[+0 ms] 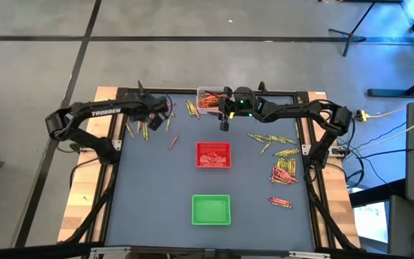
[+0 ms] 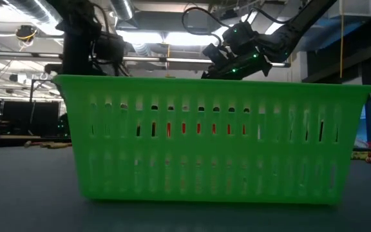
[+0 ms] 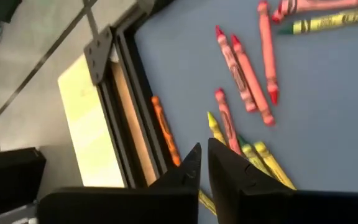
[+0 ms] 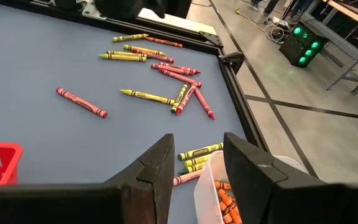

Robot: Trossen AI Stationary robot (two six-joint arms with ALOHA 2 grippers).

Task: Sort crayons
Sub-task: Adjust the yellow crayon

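Observation:
Crayons lie loose on the blue table: a far-left group (image 1: pixel 144 129), seen closer as red (image 3: pixel 241 74), yellow (image 3: pixel 263 158) and one orange crayon (image 3: pixel 164 127) by the table frame, and a right-hand group (image 1: pixel 282 169). My left gripper (image 3: pixel 205 155) hangs shut above the far-left group with nothing between its fingers. My right gripper (image 4: pixel 197 162) stands open, pointing toward the table's left, above the near edge of the clear tray (image 4: pixel 211 186), which holds orange crayons. The red tray (image 1: pixel 213 155) and the green tray (image 1: pixel 211 208) rest on the table's middle.
The black table frame (image 3: pixel 126 106) and the wooden edge run close beside my left gripper. In the low view the green tray (image 2: pixel 218 135) fills the front and hides most of the table. More crayons (image 4: pixel 166 68) lie ahead of my right gripper, and one red crayon (image 4: pixel 81 101) lies apart.

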